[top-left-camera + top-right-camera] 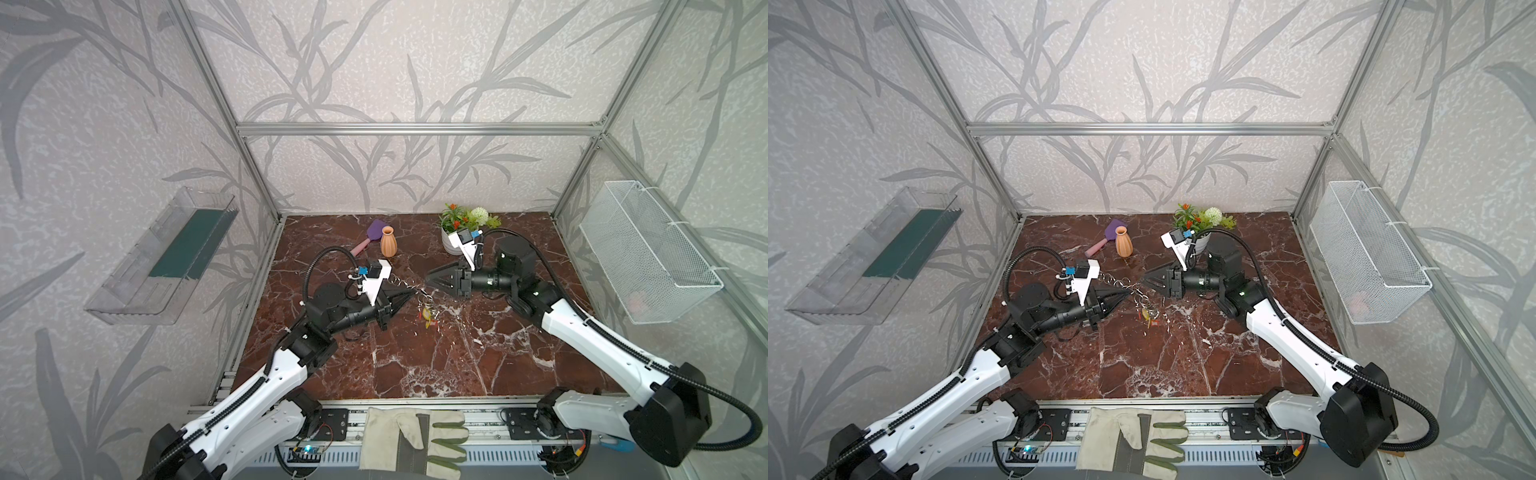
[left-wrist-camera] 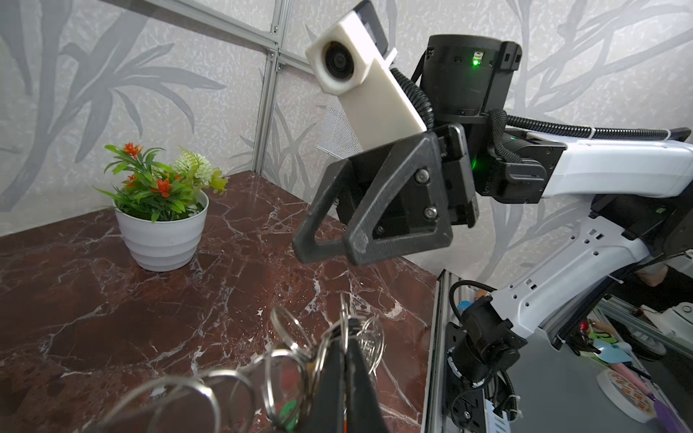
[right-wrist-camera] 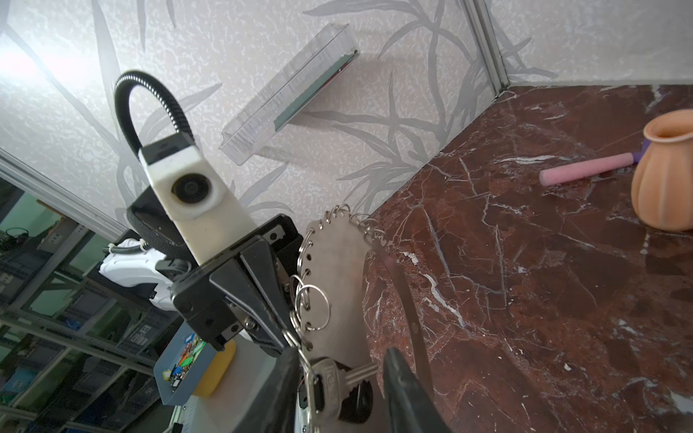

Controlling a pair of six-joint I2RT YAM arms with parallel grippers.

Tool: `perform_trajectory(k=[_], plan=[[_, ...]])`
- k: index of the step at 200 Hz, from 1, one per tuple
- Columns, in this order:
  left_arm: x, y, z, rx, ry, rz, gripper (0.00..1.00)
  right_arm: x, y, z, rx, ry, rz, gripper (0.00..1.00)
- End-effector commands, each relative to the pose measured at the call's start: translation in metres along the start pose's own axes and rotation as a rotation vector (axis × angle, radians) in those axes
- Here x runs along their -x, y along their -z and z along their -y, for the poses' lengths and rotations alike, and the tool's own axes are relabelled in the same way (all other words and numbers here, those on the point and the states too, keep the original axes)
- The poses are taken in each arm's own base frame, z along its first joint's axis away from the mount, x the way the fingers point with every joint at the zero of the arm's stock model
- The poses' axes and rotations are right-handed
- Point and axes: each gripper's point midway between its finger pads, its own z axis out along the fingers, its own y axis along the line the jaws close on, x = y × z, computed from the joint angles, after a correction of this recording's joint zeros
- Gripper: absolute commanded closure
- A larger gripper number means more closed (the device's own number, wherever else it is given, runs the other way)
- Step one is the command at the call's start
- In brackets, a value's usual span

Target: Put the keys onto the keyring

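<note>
My left gripper [image 1: 414, 293] is shut on the edge of the keyring [image 3: 333, 262], a flat grey plate fringed with silver split rings [image 2: 285, 360], and holds it above the marble table [image 1: 415, 365]. Small yellow and red key tags [image 1: 428, 316] dangle from the keyring's low end in both top views. My right gripper [image 3: 341, 375] faces the left one tip to tip and stands open. A silver metal key [image 3: 337, 378] hangs on a ring between its parted fingers [image 3: 397, 375], touching neither. In the left wrist view the right gripper [image 2: 330, 253] hovers just beyond the rings.
At the back of the table stand an orange vase [image 1: 388, 242] and a potted plant [image 1: 461, 226], with a purple spatula with a pink handle [image 1: 365, 241] lying by the vase. A clear tray [image 1: 166, 257] hangs on the left wall, a wire basket [image 1: 648, 253] on the right. A work glove [image 1: 415, 440] lies on the front rail.
</note>
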Motion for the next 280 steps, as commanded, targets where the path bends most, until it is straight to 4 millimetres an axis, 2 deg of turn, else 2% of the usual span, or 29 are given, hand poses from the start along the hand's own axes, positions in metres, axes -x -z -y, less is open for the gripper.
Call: perform_trajectory(k=[1,37,113,163,194,243,280], plan=[[0.041,-0.001,0.01,-0.016,-0.17,0.206,1.0,0.015,0.004,-0.006,0.034,0.018,0.051,0.59],[0.032,-0.014,0.007,-0.035,-0.223,0.256,1.0,0.019,-0.001,0.003,0.056,-0.014,0.051,0.59],[0.027,-0.026,-0.001,-0.044,-0.24,0.309,1.0,0.003,0.006,0.004,0.054,-0.037,0.018,0.61],[0.027,-0.025,0.0,-0.046,-0.245,0.302,1.0,-0.002,0.007,0.001,0.082,-0.045,0.016,0.74],[0.028,-0.025,-0.006,-0.015,-0.226,0.31,1.0,-0.004,0.008,0.0,0.091,-0.063,0.016,0.8],[0.029,-0.023,-0.009,0.004,-0.205,0.317,1.0,-0.009,0.012,0.0,0.077,-0.069,0.009,0.82],[0.029,-0.022,-0.013,0.028,-0.203,0.322,1.0,-0.009,0.011,0.001,0.076,-0.067,0.011,0.89]])
